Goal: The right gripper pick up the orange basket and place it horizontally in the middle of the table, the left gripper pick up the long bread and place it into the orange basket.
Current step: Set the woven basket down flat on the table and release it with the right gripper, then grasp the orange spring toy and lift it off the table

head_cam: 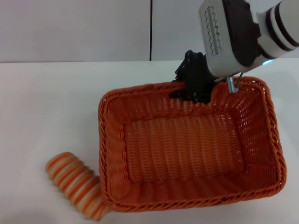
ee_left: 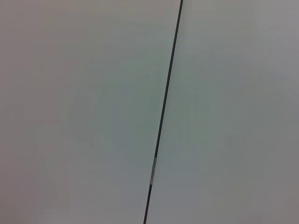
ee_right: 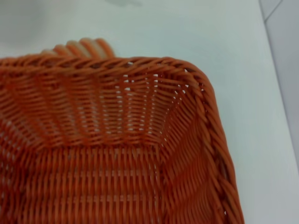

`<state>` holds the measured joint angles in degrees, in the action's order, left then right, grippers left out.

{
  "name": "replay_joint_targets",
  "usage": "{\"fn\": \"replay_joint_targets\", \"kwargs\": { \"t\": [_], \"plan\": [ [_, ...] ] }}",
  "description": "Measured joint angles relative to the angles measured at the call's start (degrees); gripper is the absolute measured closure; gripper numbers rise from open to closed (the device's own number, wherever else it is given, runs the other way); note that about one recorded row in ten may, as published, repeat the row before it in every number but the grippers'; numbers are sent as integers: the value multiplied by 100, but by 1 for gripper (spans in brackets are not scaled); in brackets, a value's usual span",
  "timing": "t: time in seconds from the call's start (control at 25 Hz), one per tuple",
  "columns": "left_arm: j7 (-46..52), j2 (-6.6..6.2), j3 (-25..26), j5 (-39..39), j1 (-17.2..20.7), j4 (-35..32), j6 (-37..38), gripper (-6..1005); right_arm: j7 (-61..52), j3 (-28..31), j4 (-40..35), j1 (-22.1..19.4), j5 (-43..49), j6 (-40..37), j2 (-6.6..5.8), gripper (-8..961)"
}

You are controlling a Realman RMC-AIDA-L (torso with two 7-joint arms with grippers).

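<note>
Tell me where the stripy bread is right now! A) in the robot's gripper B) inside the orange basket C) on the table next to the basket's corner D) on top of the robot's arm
C: the long bread lies on the table against the outside of the orange basket at its near left corner, while the right gripper is at the far rim.

orange basket (head_cam: pixel 187 149): 1 | long bread (head_cam: pixel 77 184): 1 | claw (head_cam: pixel 194 86): 1 | table (head_cam: pixel 51 107): 1

Bare laboratory test bench: wide plain white tabletop (head_cam: pixel 56 102) set against blank pale wall panels (head_cam: pixel 74 28) divided by 1 thin dark vertical seam (head_cam: pixel 151 28).
</note>
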<state>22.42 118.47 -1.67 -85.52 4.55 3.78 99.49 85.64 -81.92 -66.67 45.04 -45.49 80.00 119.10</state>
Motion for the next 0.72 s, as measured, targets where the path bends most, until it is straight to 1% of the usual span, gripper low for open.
{"fn": "replay_joint_targets", "kwargs": {
  "t": [0.28, 0.52, 0.56, 0.6, 0.64, 0.72],
  "plan": [
    [8, 0, -63, 0, 23, 9, 27, 254, 14, -180, -143, -233, 19, -281, -1, 742],
    [8, 0, -78, 0, 45, 9, 46, 257, -4, -275, -553, -468, 69, -428, -1, 554],
    [8, 0, -80, 0, 46, 10, 55, 257, -10, -278, -670, -518, 75, -429, -1, 551],
    [8, 0, -81, 0, 46, 15, 71, 258, -23, -281, -949, -646, 76, -420, -1, 549],
    [8, 0, -81, 0, 46, 15, 71, 258, -23, -281, -949, -646, 76, -420, -1, 546],
    [8, -1, -114, 0, 49, 16, 101, 259, -57, -274, -1316, -825, 48, -380, -1, 541]
  ]
}}
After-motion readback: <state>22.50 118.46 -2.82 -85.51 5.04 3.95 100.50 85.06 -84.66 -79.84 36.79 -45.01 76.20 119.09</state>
